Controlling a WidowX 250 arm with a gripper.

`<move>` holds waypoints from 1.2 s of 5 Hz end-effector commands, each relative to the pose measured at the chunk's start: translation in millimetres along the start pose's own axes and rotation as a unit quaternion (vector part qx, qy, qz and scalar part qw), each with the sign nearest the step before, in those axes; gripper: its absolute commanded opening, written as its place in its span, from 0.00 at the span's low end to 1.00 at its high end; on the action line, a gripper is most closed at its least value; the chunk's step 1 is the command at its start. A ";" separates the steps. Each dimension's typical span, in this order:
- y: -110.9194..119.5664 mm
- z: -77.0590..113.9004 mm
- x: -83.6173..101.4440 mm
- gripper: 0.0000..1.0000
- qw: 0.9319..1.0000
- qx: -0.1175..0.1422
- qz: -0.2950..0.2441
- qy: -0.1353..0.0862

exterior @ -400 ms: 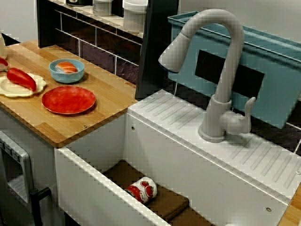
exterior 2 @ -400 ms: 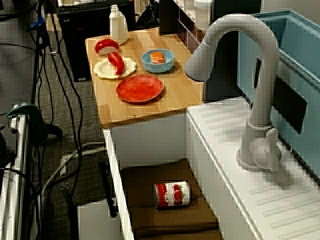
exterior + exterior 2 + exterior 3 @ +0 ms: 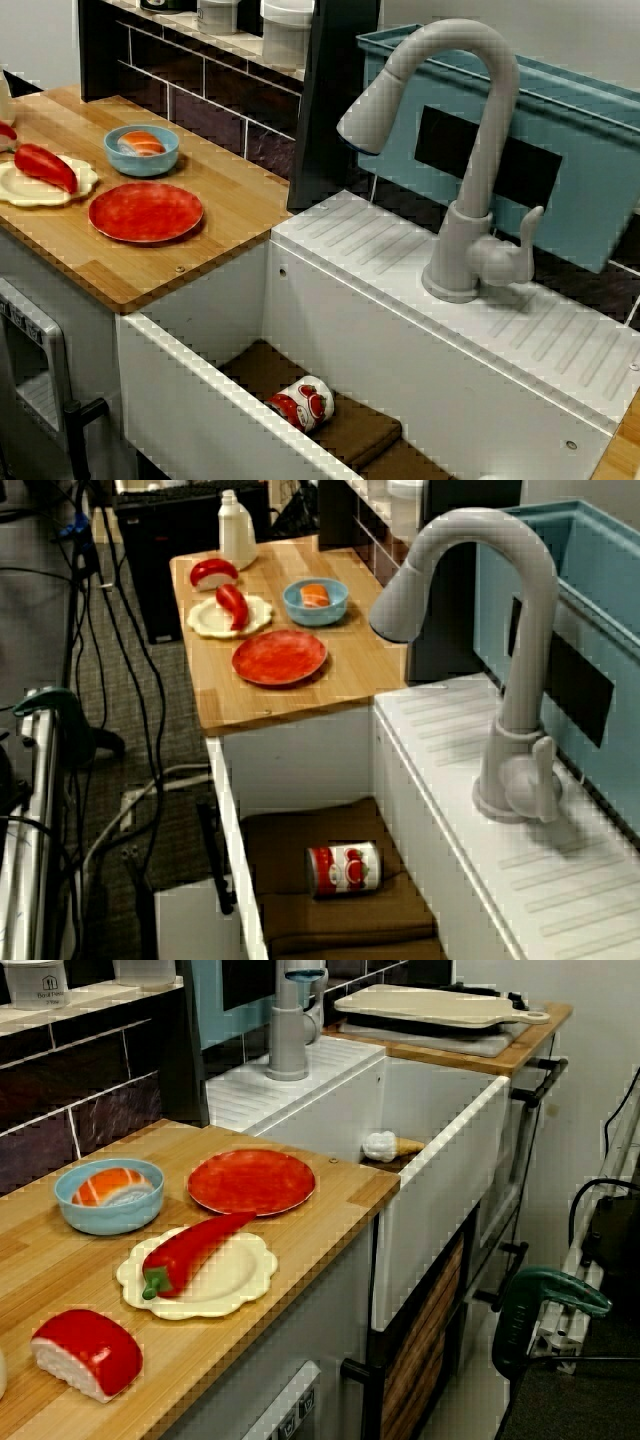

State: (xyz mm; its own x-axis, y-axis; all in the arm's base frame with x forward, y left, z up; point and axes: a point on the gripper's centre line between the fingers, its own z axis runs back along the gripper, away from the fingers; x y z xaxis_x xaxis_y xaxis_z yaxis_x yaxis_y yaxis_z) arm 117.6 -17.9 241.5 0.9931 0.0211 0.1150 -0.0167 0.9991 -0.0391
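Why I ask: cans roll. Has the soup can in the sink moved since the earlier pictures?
No. The soup can lies on its side at the same spot on the brown mat, no nearer the sink's front wall in either view.

You could read nothing for certain: lettering on the canister [image 3: 35,980], upper left along the counter, was blurred, as was the can [image 3: 344,869] label.

You are looking at a red plate [image 3: 146,211] lying flat on the wooden counter [image 3: 230,215]. A blue bowl [image 3: 142,149] is sitting just behind it, holding a piece of salmon sushi [image 3: 141,143]. A red pepper [image 3: 45,166] is lying across a cream plate [image 3: 20,190]. The grey faucet [image 3: 462,250] is standing on the ribbed white ledge [image 3: 560,340], with its spout arching over the sink [image 3: 190,410].
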 end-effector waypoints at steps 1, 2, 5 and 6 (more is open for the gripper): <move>64.2 -19.6 -1.0 1.00 0.996 0.008 0.078 -0.029; 92.9 -25.0 1.9 1.00 0.989 0.036 0.135 -0.051; 183.8 -57.4 59.7 0.00 0.946 0.144 0.273 -0.094; 211.5 -57.8 66.1 1.00 0.928 0.122 0.350 -0.042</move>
State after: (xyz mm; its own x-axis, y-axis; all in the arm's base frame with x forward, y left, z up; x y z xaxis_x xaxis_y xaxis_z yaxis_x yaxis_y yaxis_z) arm 193.0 187.2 169.4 0.7227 0.6665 0.1830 -0.6873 0.7208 0.0893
